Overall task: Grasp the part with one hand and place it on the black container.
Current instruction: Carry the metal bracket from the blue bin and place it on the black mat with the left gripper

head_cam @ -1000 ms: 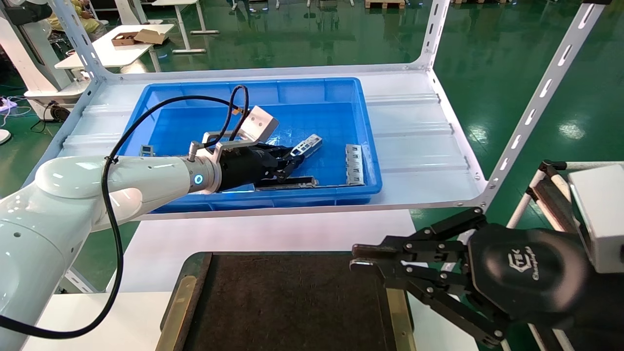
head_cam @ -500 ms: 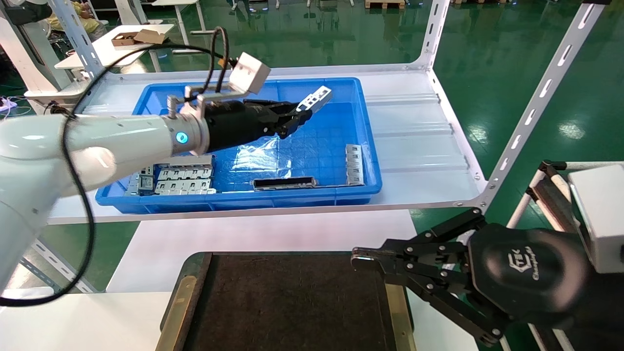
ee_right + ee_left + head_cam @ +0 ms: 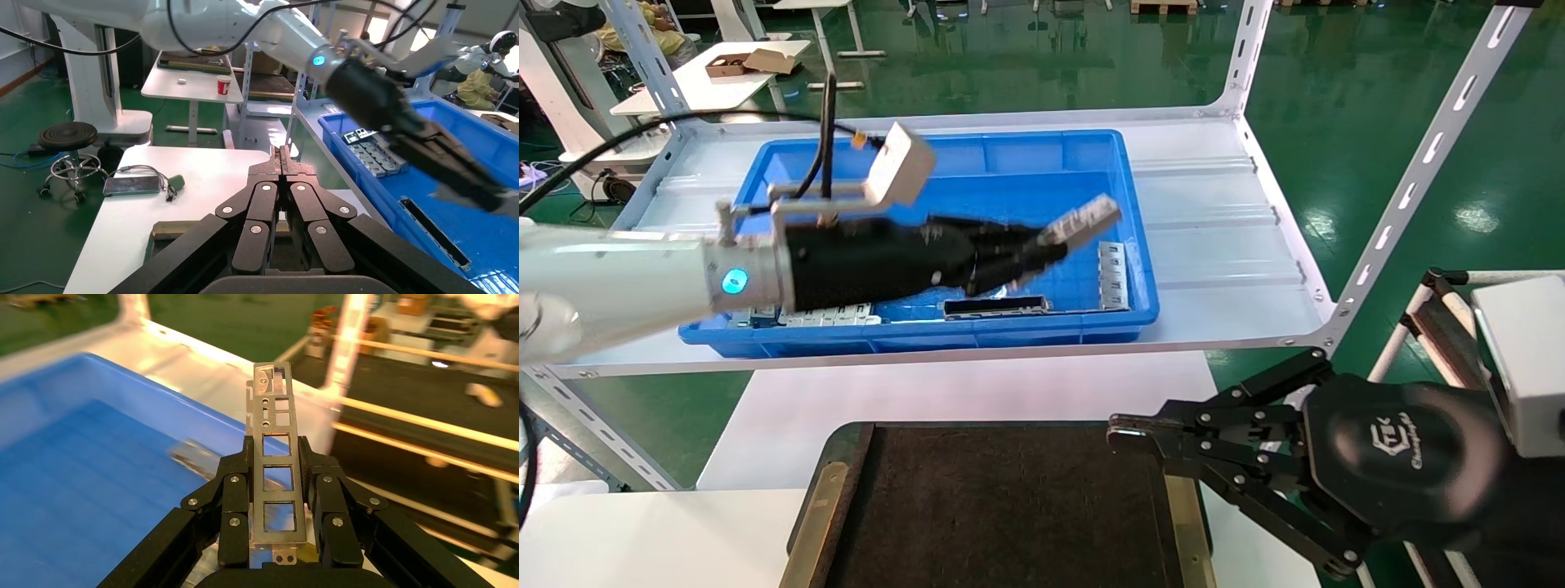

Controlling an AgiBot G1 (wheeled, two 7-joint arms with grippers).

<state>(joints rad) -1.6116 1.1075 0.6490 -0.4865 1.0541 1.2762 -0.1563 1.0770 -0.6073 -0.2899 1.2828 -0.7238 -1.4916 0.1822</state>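
My left gripper [image 3: 1042, 245] is shut on the part [image 3: 1083, 220], a slim silver-grey bar with one row of rectangular cut-outs. It holds the part in the air above the front right of the blue bin [image 3: 764, 167]. In the left wrist view the part [image 3: 275, 478] stands clamped between both fingers of the left gripper [image 3: 275, 459] and sticks out past the tips. The black container [image 3: 1001, 506], a flat brown-black tray with brass side strips, lies at the front below. My right gripper [image 3: 1128, 433] is shut and empty, parked over the tray's right edge, and also shows in its own view [image 3: 283, 160].
In the bin lie a dark long bar [image 3: 997, 307], a grey slotted piece [image 3: 1113, 276] at the right wall and wider slotted plates [image 3: 834, 314] at the front left. The bin stands on a white shelf [image 3: 1214, 212] with slanted uprights [image 3: 1426, 155]. A white table [image 3: 968, 392] lies under the tray.
My left gripper has lifted the part out of the bin, then swung it right and toward me, above the bin's front right.
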